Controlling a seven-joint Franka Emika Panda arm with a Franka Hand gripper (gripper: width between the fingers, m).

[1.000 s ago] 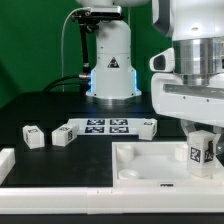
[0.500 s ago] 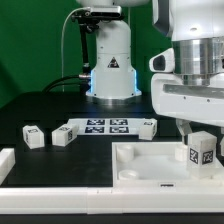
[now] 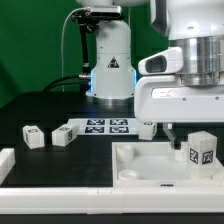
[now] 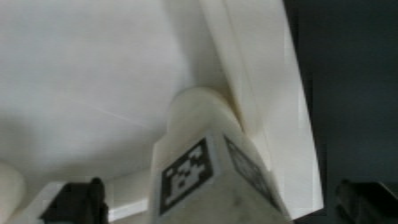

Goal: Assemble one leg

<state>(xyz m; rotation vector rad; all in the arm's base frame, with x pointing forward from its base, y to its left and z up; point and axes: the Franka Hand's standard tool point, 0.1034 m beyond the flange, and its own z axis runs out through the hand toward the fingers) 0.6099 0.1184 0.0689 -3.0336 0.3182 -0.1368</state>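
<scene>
A leg (image 3: 201,150), a small white block with marker tags, stands upright in the corner of the large white panel (image 3: 140,168) on the exterior view's right. My gripper (image 3: 193,125) hangs just above it, open, with nothing in it. In the wrist view the leg (image 4: 210,170) shows between my two dark fingertips (image 4: 75,202), which stand wide apart and clear of it, my gripper (image 4: 221,204) centred over it. The panel (image 4: 89,90) fills the left and middle of that view, with dark table on the right.
Two more legs (image 3: 31,137) (image 3: 62,134) lie on the dark table on the exterior view's left, a third (image 3: 148,127) by the marker board (image 3: 100,126). A white part (image 3: 5,160) sits at the left edge. The arm's base (image 3: 110,65) stands behind.
My gripper has let go of the leg and opened. The leg stays standing on the panel.
</scene>
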